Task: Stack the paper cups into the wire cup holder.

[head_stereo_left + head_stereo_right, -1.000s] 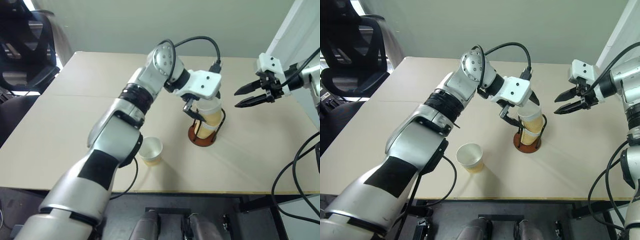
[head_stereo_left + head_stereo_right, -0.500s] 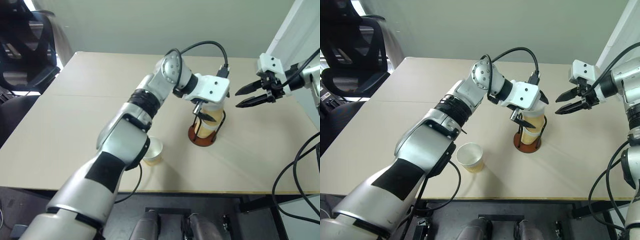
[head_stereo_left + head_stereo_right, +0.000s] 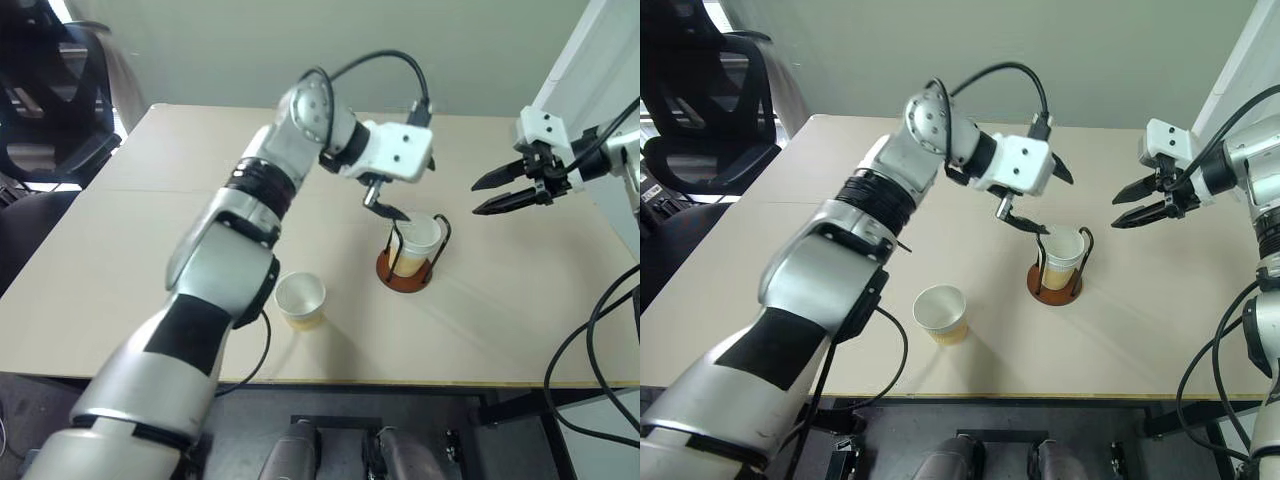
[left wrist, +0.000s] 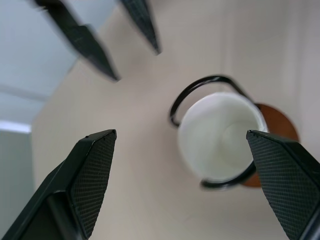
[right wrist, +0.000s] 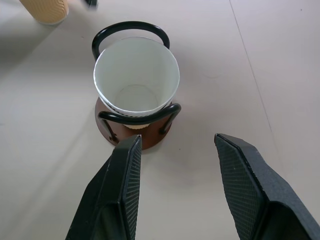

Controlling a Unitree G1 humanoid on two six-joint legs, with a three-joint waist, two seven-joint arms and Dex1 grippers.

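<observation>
Left end effector (image 3: 1032,196) spread wide, empty, above stacked paper cups (image 3: 1061,252) in wire cup holder (image 3: 1054,283). Right end effector (image 3: 1137,206) parted, empty, at 3 o'clock.

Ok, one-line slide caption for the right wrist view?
Open right hand facing white-lined paper cup seated in black-wire, brown-based cup holder.

2 visible paper cups (image 3: 941,314) (image 3: 1062,250), 1 wire cup holder (image 3: 1055,283)

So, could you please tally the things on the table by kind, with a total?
Paper cups standing loose on the table: 1
Paper cups showing in the holder: 1 stack; how many are nested I cannot tell
Wire cup holders: 1
Total: 3 that can be told apart
</observation>
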